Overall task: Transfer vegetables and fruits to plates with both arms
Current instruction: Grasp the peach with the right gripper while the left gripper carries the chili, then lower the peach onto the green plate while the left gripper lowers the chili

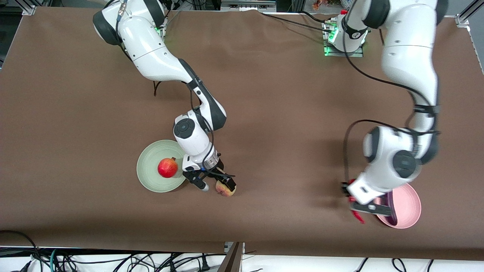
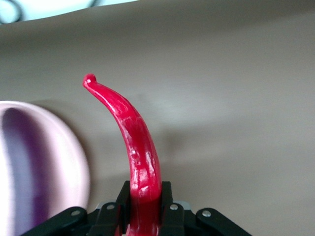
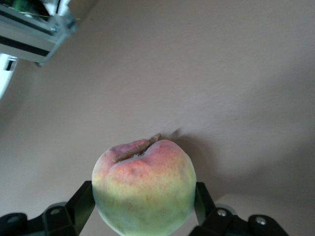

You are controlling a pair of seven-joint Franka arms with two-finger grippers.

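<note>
Front view: the right gripper (image 1: 219,182) clamps the peach (image 1: 225,187) just beside the mint green plate (image 1: 147,177), where the pomegranate (image 1: 167,167) sits; the left gripper (image 1: 357,211) carries the chili pepper (image 1: 358,217) beside the pink plate (image 1: 406,211), which holds the eggplant (image 1: 389,209).

Left wrist view: the chili, likely light and slick, juts out from its stem end between closed fingers (image 2: 166,196).

Right wrist view: the peach, round, probably bruisable, sits squarely between both fingers (image 3: 203,199), gripped across its middle.
</note>
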